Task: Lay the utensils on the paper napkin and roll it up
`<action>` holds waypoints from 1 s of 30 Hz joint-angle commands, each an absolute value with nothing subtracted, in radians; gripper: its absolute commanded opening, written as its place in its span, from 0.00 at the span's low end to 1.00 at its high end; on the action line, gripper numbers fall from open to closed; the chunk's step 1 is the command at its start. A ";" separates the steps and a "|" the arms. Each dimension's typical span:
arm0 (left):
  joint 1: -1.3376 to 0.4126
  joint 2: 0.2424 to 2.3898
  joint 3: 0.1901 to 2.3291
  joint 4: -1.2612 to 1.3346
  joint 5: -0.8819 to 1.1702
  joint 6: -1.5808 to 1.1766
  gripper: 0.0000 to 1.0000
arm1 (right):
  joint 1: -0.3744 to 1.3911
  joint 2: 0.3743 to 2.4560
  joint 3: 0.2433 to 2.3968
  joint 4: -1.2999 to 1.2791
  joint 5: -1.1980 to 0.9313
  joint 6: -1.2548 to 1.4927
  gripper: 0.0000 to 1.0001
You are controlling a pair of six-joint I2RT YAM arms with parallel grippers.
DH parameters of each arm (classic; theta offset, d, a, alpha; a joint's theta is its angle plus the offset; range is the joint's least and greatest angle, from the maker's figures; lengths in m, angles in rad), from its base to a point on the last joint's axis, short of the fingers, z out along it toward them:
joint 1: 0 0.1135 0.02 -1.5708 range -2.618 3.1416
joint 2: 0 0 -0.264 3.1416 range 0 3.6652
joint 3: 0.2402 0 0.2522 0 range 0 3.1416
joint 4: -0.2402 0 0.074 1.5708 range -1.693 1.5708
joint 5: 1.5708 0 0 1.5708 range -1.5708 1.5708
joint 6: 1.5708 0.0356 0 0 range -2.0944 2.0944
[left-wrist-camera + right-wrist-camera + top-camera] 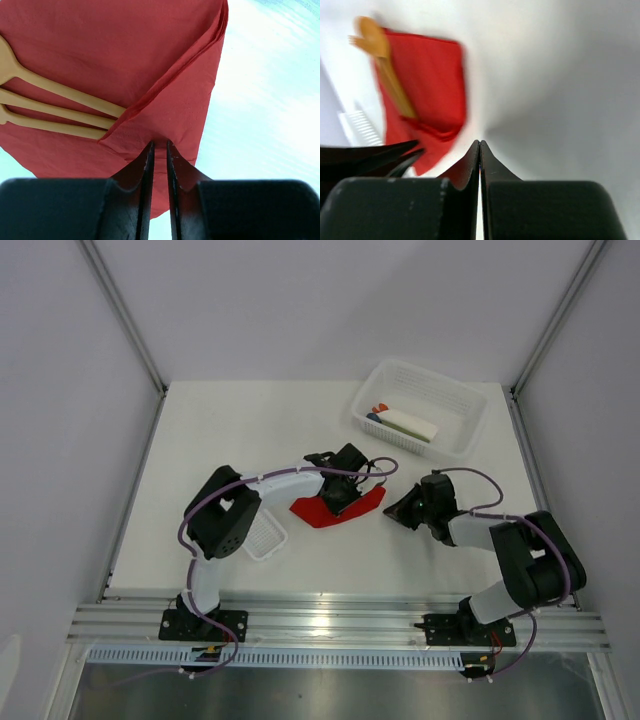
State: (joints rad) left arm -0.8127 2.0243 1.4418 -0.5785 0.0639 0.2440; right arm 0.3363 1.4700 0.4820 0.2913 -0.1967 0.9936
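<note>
The red paper napkin lies mid-table, partly folded over. In the left wrist view the napkin has one flap folded across the handles of three orange utensils. My left gripper is shut on the folded napkin edge, pinching it between the fingertips; in the top view it sits over the napkin. My right gripper is shut and empty, just right of the napkin; the orange spoon head sticks out past the napkin's far edge. In the top view the right gripper is beside the napkin.
A white mesh basket with white, blue and red items stands at the back right. A narrow white ribbed tray lies by the left arm's elbow. Grey walls close the table's sides.
</note>
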 commanded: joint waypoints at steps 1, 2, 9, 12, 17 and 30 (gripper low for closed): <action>-0.805 2.017 1.437 -0.574 0.074 0.244 0.19 | 0.324 1.555 0.483 0.311 -0.199 0.989 0.00; -0.805 2.014 1.431 -0.574 0.072 0.244 0.19 | 0.310 1.577 0.485 0.336 -0.198 0.992 0.00; -0.804 2.016 1.425 -0.571 0.071 0.252 0.19 | 0.287 1.729 0.534 0.359 -0.190 0.988 0.00; -0.804 2.014 1.427 -0.568 0.071 0.250 0.20 | 0.287 1.764 0.545 0.371 -0.205 1.002 0.00; -0.804 2.019 1.430 -0.571 0.071 0.253 0.20 | 0.287 1.805 0.535 0.483 -0.279 1.040 0.00; -0.804 2.020 1.431 -0.568 0.069 0.256 0.20 | 0.285 1.646 0.489 0.425 -0.269 1.065 0.00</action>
State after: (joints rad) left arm -0.8120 2.0239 1.4391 -0.5720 0.0639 0.2451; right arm 0.2878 1.7130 0.5106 0.5507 -0.3260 1.0874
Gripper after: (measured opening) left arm 0.198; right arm 0.002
